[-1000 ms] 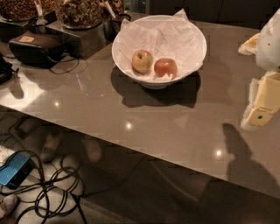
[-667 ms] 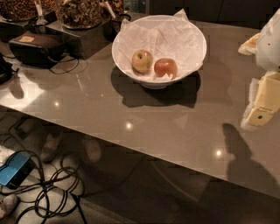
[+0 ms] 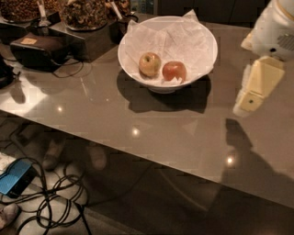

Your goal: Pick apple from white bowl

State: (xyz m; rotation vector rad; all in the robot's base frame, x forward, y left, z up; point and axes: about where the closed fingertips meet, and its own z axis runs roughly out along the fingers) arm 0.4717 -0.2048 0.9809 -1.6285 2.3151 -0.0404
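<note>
A glossy grey-brown worktop point(image 3: 138, 133) fills most of the camera view and shows small spots of reflected light. At its right edge the robot's cream-coloured arm reaches in from above. The pale, boxy gripper point(image 3: 250, 98) hangs over the worktop, well apart from the bowl and to its right, with its shadow on the surface below; the jaws are open. The large, wide, round white bowl point(image 3: 161, 87) stands on the far middle of the worktop and is lined with crinkled white paper point(image 3: 183, 41). To its left sit a black rectangular box point(image 3: 39, 50) and dark containers of brown food point(image 3: 85, 13). Tangled black cables point(image 3: 55, 197) and a blue flat object point(image 3: 16, 176) lie on the floor in front. Inside the bowl the round reddish-orange apple point(image 3: 174, 71) rests on the paper, touching or just beside a yellow-green apple point(image 3: 149, 64) on its left.
</note>
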